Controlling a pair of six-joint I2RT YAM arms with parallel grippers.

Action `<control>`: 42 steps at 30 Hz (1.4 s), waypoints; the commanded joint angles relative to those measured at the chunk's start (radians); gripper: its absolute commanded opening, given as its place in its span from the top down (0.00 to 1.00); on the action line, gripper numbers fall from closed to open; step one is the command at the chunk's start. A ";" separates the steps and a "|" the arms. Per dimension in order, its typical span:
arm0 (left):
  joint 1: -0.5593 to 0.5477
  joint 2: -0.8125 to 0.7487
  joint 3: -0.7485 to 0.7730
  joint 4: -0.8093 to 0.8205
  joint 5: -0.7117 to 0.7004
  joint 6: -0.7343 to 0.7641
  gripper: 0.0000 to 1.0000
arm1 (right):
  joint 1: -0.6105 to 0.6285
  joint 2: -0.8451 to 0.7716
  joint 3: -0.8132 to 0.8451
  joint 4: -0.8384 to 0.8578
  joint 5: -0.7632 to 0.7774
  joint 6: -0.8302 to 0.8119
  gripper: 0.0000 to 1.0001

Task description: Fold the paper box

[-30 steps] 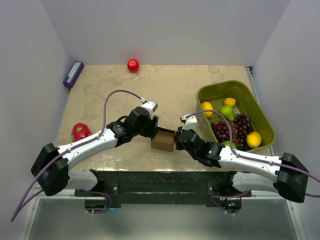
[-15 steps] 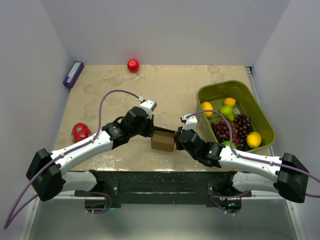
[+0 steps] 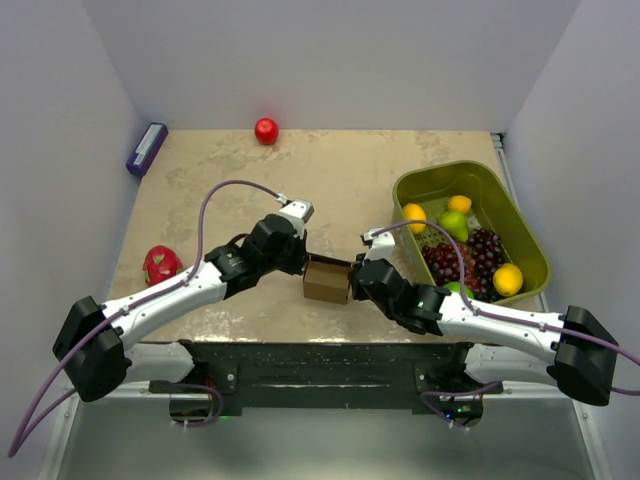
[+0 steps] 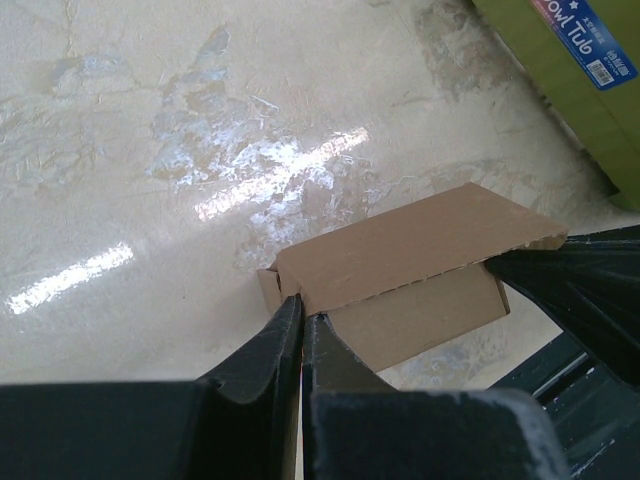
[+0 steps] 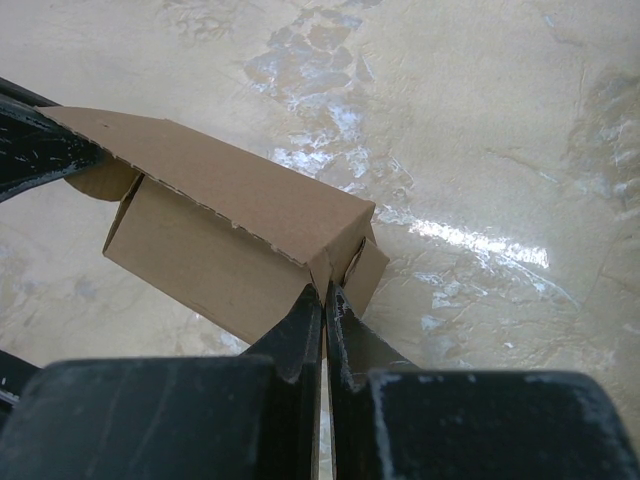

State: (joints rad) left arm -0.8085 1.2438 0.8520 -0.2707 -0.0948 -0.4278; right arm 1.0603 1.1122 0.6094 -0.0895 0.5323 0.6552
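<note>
The paper box (image 3: pixel 326 281) is a small brown cardboard box held above the table between my two arms, with its top flap lying over it. My left gripper (image 3: pixel 304 263) is at its left end. In the left wrist view the jaws (image 4: pixel 301 312) are pressed together on the corner of the box (image 4: pixel 420 265). My right gripper (image 3: pixel 352 276) is at the box's right end. In the right wrist view it (image 5: pixel 323 292) is shut on the corner edge of the box (image 5: pixel 220 225), beside a small side tab.
A green basket (image 3: pixel 455 168) of fruit stands at the right, close to the right arm. A red apple (image 3: pixel 266 130) lies at the back, a purple packet (image 3: pixel 146 148) at the back left, and a red fruit (image 3: pixel 159 264) at the left.
My left gripper has closed from open onto the box's left corner, and the left arm has shifted slightly. The right gripper and the box have hardly moved.
</note>
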 commanded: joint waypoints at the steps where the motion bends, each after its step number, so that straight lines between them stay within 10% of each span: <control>1: -0.020 0.005 -0.039 0.036 0.046 -0.034 1.00 | 0.004 0.000 -0.020 -0.012 0.018 0.014 1.00; 22: -0.159 0.006 -0.194 0.024 -0.134 -0.074 1.00 | 0.006 -0.015 -0.025 -0.016 0.015 0.011 0.99; 35: -0.187 0.025 -0.160 -0.009 -0.203 -0.098 0.99 | 0.007 -0.132 -0.008 -0.072 -0.095 -0.045 0.30; 42: -0.192 -0.009 -0.119 -0.013 -0.194 -0.088 0.71 | 0.007 -0.207 0.001 -0.159 -0.143 -0.017 0.16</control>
State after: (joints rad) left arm -0.9848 1.2304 0.7216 -0.1745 -0.3222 -0.5022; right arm 1.0603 0.9527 0.5880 -0.1909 0.4217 0.6247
